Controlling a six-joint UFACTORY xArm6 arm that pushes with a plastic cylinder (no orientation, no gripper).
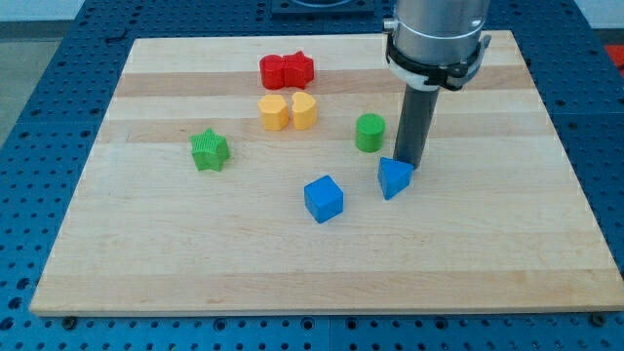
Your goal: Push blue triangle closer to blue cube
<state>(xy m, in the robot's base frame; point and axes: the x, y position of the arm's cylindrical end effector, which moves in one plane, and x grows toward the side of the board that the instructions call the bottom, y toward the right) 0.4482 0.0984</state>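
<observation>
1. A pale wooden board [322, 273] lies flat on a blue perforated work surface [39, 117], filling most of the view.
2. A silver and black robot arm [436, 34] comes down from the view's top right and ends in a straight dark rod [417, 127].
3. My tip [408, 164] rests at the upper right edge of the blue triangle [394, 178], touching it or just beside it; the exact contact cannot be told. The rod has no jaws and holds nothing.
4. The blue triangle sits a little right of the board's centre.
5. The blue cube [324, 199] sits near the triangle, to its left and slightly lower in the view, with a small stretch of bare wood between them.
6. A green cylinder [370, 133] stands just above the triangle and to the left of the rod.
7. A green star-shaped block [209, 150] lies well apart on the view's left.
8. Two yellow blocks [289, 111] sit side by side above the cube; their exact shapes are hard to tell.
9. Two red blocks, a cylinder and a star, lie side by side just above the yellow ones, near the board's top edge.
</observation>
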